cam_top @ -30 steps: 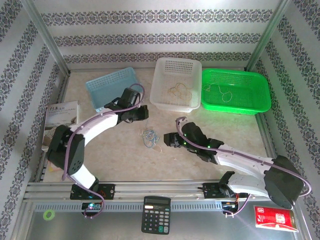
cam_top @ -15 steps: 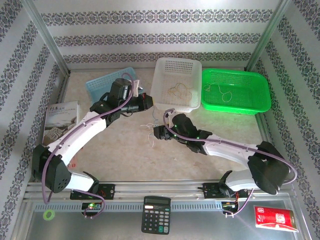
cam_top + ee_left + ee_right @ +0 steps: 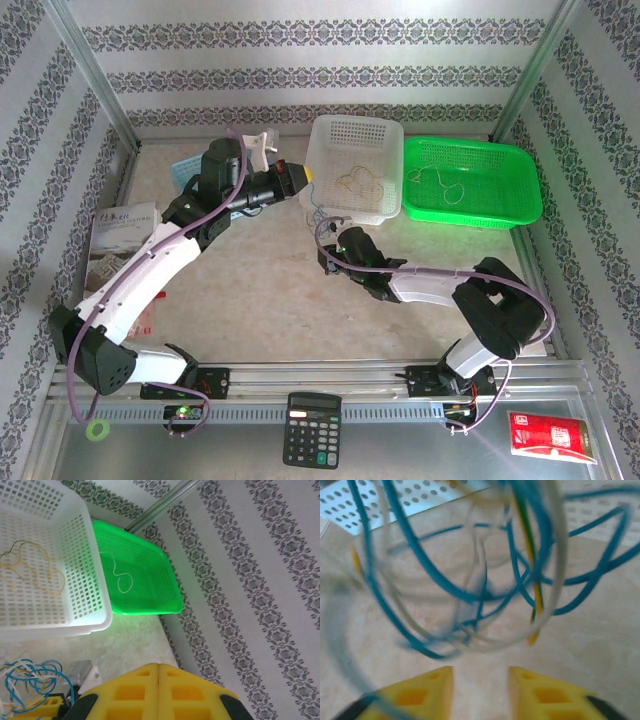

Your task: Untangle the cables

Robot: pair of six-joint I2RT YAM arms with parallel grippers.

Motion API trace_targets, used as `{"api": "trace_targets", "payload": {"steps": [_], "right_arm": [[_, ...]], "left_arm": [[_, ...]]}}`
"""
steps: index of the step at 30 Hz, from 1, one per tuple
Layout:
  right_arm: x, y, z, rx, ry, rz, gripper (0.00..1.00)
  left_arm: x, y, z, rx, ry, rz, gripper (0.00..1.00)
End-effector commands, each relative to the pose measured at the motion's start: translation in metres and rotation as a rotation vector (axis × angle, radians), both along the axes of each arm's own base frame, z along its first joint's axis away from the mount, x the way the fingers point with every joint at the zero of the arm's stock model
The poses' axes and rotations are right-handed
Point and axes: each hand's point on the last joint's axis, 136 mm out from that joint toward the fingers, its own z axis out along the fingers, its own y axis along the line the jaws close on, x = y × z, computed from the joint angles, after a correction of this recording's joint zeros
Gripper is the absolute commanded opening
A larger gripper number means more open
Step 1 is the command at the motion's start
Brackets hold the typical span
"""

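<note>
Desk (image 3: 250, 300): pale and marbled, closed in by patterned walls.

Green basket (image 3: 470, 222): far right of the desk. One whitish wire (image 3: 120, 577) lies inside it in a loose curl.

White basket (image 3: 385, 140): just left of the green one, their sides touching. A yellowish-tan wire (image 3: 30, 570) lies looped on its floor.

Blue basket (image 3: 185, 172): far left, largely covered by the left arm.

Left gripper (image 3: 305, 176): held by the near-left corner of the white basket. Fingers (image 3: 130, 692) clenched, yellow pads meeting flat. Whether a strand is caught between them cannot be told.

Right gripper (image 3: 481, 677): near the middle of the desk, just on the near side of the white basket. Fingers (image 3: 420, 695) closing, a narrow gap between the pads with bare desk visible through it.

The cables (image 3: 465, 596): a small tangle of very thin wires, mostly blue, with whitish and yellow strands threaded through. The loops overlap and cross, open rather than knotted tight. The bundle sits at the right gripper's tips, between the two grippers. From above, a thin blue strand (image 3: 314, 215) runs up toward the left gripper. The right wrist view is blurred, so individual crossings cannot be traced.
</note>
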Motion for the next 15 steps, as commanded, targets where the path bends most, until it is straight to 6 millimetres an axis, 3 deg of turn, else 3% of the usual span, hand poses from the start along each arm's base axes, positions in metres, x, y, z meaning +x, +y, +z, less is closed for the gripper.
{"api": "trace_targets", "payload": {"steps": [1, 5, 10, 15], "right_arm": [[0.003, -0.008, -0.007, 0.023, -0.008, -0.037, 0.06], [-0.006, -0.018, -0.014, 0.022, 0.010, -0.039, 0.07], [-0.021, -0.032, -0.007, 0.034, 0.007, -0.038, 0.43], [-0.038, -0.042, 0.014, 0.064, -0.031, -0.017, 0.58]], "left_arm": [[-0.011, -0.005, 0.047, -0.080, -0.090, -0.030, 0.00], [-0.010, -0.006, 0.055, -0.072, -0.104, -0.035, 0.00], [-0.008, -0.008, 0.049, -0.073, -0.091, -0.038, 0.00], [-0.009, -0.008, 0.043, -0.066, -0.087, -0.039, 0.00]]}}
